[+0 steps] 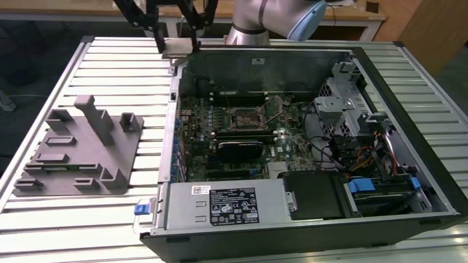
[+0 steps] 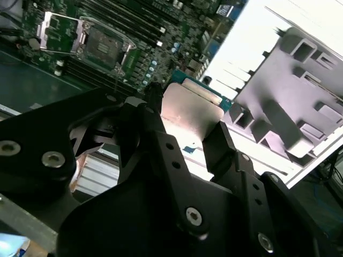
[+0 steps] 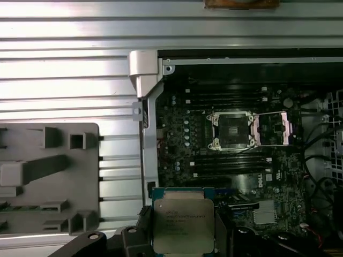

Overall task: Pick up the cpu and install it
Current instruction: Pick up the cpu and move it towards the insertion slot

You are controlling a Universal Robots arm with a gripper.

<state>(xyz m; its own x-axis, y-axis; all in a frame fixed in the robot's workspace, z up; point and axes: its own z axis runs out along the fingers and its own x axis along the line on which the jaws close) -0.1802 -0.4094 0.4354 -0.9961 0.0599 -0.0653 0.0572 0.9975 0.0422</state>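
Cpu (image 3: pixel 183 225) pinched by opposite edges in the gripper (image 2: pixel 187 128), likely to keep its faces clear, above the case's corner (image 3: pixel 144 67); socket (image 3: pixel 233 128) lies open.

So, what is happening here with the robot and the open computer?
The arm's gripper is shut on the cpu and holds it by two edges in the air, above a corner of the open computer case. The socket on the board is open and empty, so the chip is not yet installed. The grey tray sits on the table beside the case.
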